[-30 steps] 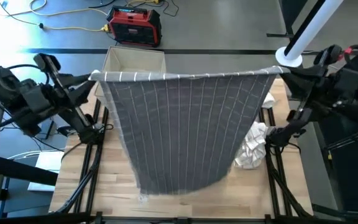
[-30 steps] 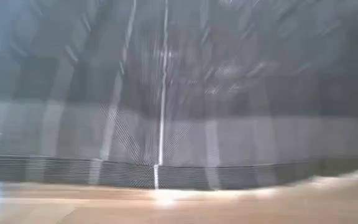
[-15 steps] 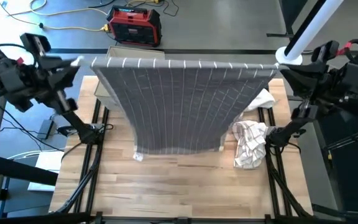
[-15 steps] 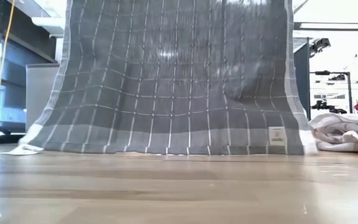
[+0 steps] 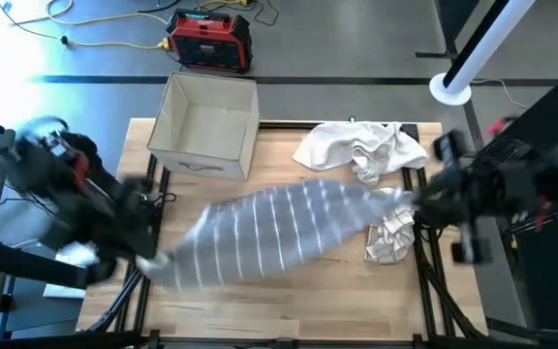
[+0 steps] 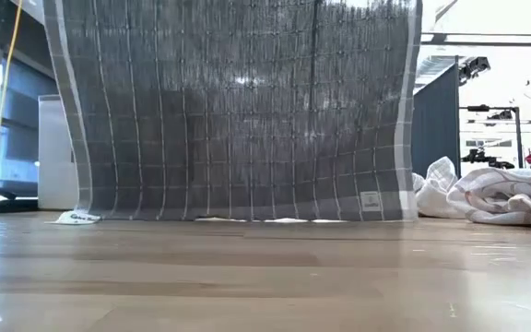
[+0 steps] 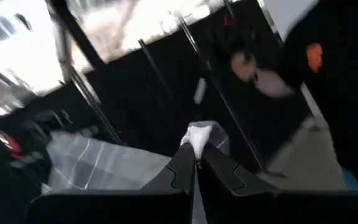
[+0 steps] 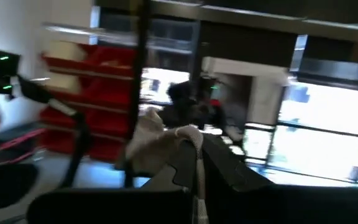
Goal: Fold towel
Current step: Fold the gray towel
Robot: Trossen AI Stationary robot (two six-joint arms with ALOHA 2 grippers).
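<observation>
The grey striped towel (image 5: 279,233) hangs stretched above the worktop (image 5: 289,310), lower hem brushing the wood; soft, light and floppy, best held by corners. Left end effector (image 7: 196,163) and right end effector (image 8: 197,151) each pinch one
</observation>
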